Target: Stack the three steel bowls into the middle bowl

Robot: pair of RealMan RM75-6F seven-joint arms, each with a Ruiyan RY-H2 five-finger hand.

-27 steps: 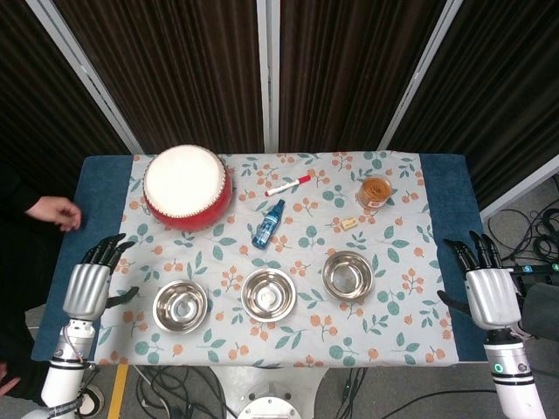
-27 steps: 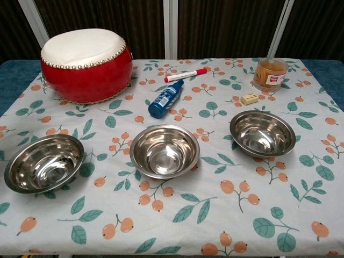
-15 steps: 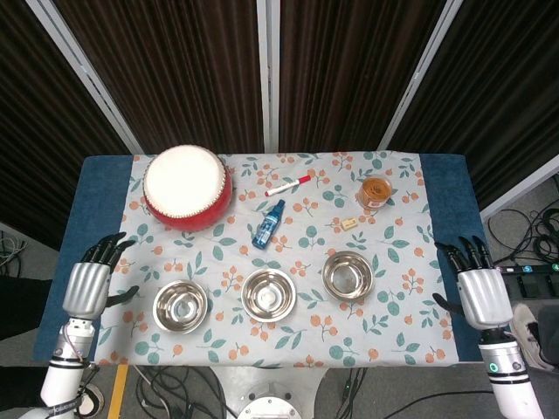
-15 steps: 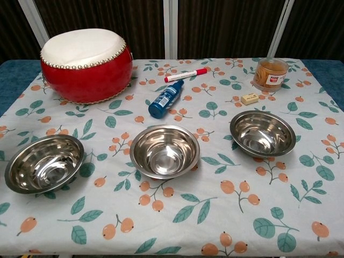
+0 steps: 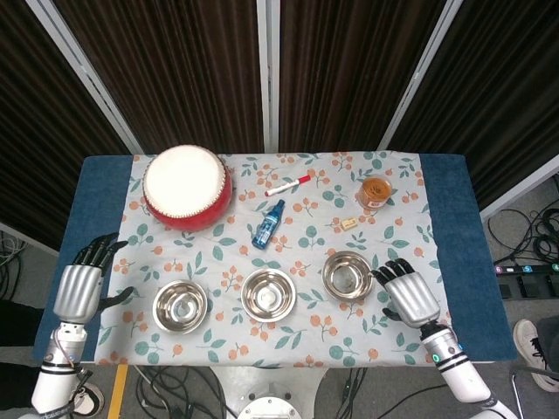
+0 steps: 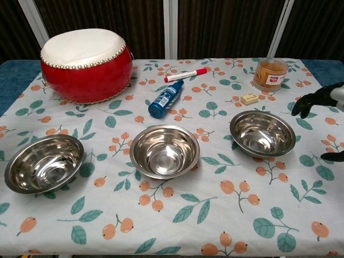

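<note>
Both robot hands, left (image 5: pixel 79 291) and right (image 5: pixel 407 295), hang released over the leaf-printed tablecloth (image 5: pixel 397 231) before dark curtains (image 5: pixel 349 70).

We see a lab test rig: dark curtains (image 5: pixel 175 70), loose floor cables (image 5: pixel 533 236), a cloth-draped table (image 5: pixel 450 188).

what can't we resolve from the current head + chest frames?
- Left hand: head view only, outside the chest view's left edge.
- Right hand: chest view cuts it at the right edge, only dark fingertips show; whether it touches the right bowl is unclear from the head view.
- Jar label: too small to read in both views.
- Blue bottle print: too small to read.
- Drum far side: hidden by its own body.
</note>
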